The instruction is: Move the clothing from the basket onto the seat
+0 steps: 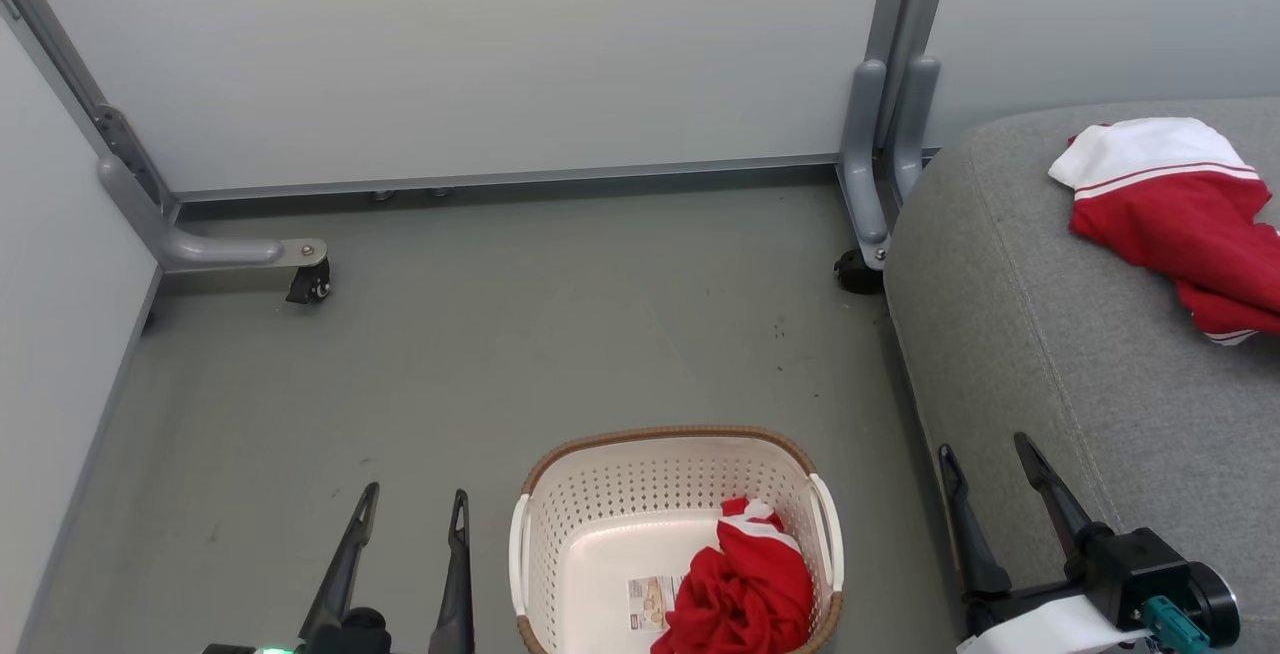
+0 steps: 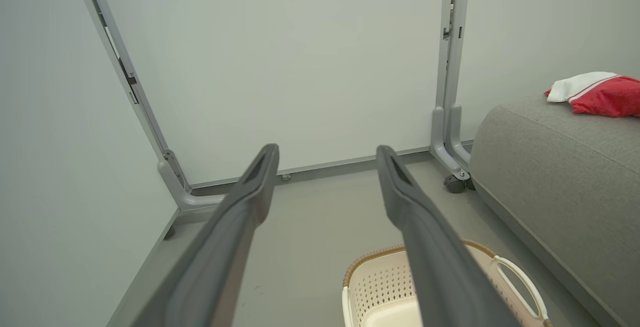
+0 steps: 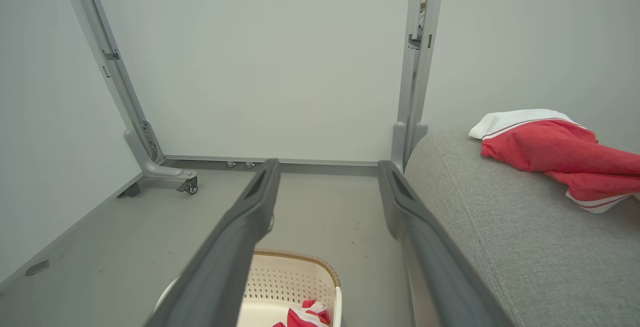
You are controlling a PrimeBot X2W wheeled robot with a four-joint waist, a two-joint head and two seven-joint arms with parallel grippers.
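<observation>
Down in the basket [image 1: 540, 534] sits 1 red garment [image 1: 745, 594], with 1 red-white piece [image 1: 1170, 204] on the seat [image 1: 1050, 354], while left gripper [image 1: 415, 491] and right gripper [image 1: 984, 444] gape open, empty. Looks soft and light; I'd pinch its bunched top.

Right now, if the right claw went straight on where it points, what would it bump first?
Probably the pale wall panel ahead. The right claw, open, points past the basket and beside the seat, with nothing between; depth is unclear.

Plastic basket [image 1: 660, 486]; matt, probably cloth seat [image 1: 1050, 354].
</observation>
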